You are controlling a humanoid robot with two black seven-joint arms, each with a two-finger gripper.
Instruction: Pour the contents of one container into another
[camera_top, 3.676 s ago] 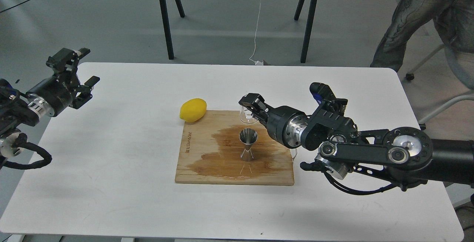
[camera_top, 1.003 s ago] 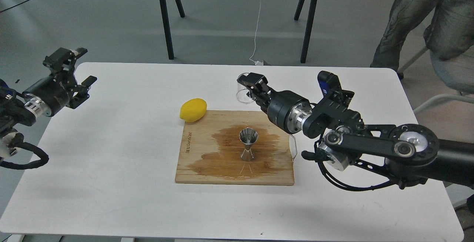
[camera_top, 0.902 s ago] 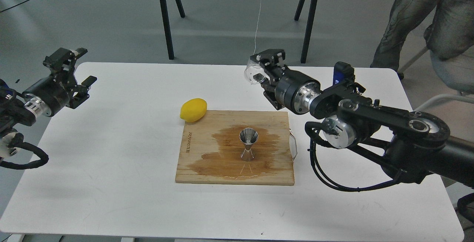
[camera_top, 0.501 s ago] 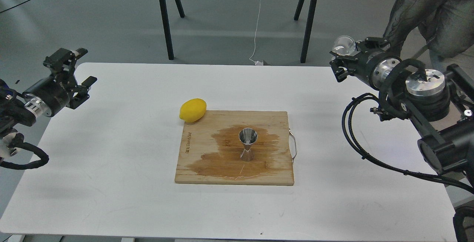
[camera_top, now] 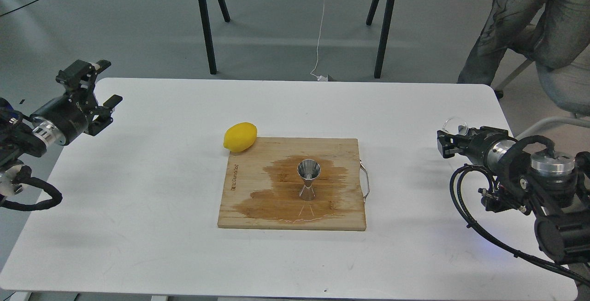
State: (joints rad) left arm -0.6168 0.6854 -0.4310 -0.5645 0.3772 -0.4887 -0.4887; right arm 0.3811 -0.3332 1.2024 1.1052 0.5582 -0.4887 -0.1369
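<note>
right gripper (camera_top: 451, 140) clamped on the glass beaker (camera_top: 455, 126) out by the table's (camera_top: 138, 199) right edge; jigger (camera_top: 309, 180) upright on the wet board (camera_top: 276, 185); left gripper (camera_top: 99, 96) spread open, holding nothing

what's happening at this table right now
A two-armed robot is working on a pour. Its right gripper holds a small clear glass beaker out near the table's right edge, far from the steel jigger. The jigger stands upright on a wet-stained wooden cutting board, beside a lemon. The left gripper hangs empty, jaws apart.
</note>
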